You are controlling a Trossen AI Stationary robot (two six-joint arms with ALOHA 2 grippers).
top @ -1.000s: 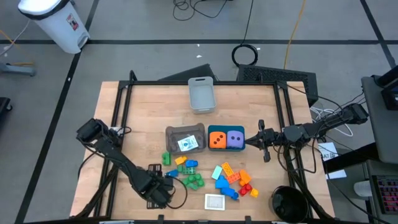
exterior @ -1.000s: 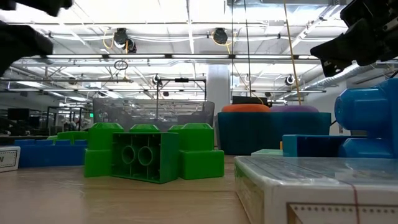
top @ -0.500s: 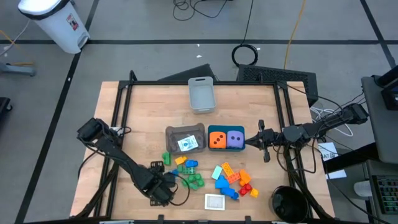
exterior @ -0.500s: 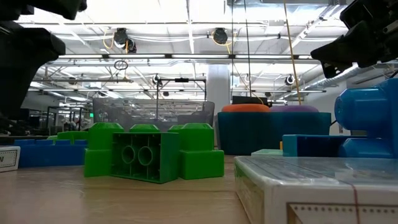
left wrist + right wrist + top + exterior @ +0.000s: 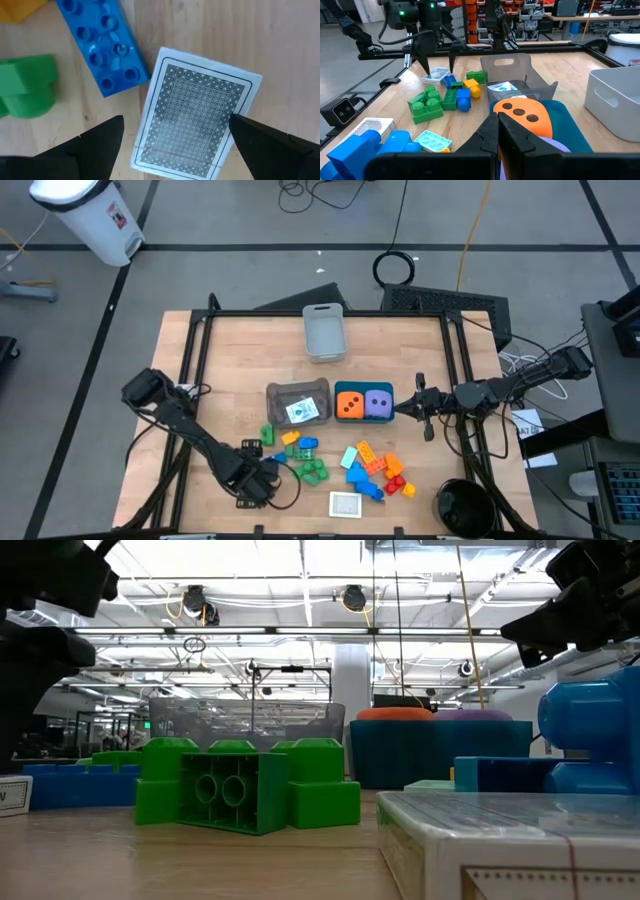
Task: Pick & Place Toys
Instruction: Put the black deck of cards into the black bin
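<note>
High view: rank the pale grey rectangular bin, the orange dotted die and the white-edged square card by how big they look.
1. Pale grey rectangular bin, clearly largest.
2. Orange dotted die and white-edged square card: they look about alike, so no ranking between them.

The left gripper (image 5: 172, 131) is now spread wide (fingers either side) over a patterned card (image 5: 196, 115), shifted slightly forward.

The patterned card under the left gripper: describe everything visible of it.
The card is a flat rectangle with white edges and a dense dark grey ornamental back pattern inside a thin frame. It lies face down on the wooden table, skewed, beside a blue brick. The open left gripper straddles it, fingers not visibly touching.
</note>
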